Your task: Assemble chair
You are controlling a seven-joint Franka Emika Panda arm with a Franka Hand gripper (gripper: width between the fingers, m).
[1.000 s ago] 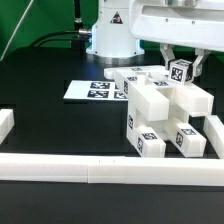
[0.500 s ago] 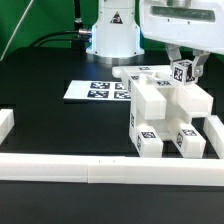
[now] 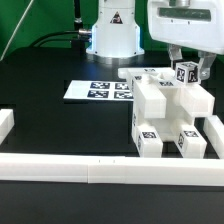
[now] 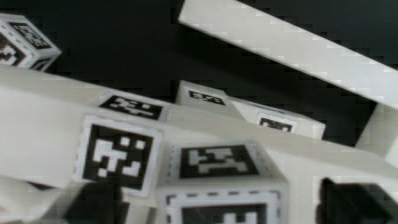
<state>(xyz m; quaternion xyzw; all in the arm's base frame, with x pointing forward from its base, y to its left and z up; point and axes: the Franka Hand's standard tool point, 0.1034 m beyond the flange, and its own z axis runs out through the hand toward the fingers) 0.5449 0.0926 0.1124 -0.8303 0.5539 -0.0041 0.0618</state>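
Chair: chunky matte white blocks, square tags; gripper released, straddling top block.

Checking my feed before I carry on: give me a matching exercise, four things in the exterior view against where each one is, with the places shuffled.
Things:
1 marker board
2 long white bar
3 tagged block
4 robot base

Places:
A between the fingers
B at the back, middle
C flat on the table, to the exterior view's left of the chair
D along the front

Pairs: 1-C; 2-D; 3-A; 4-B
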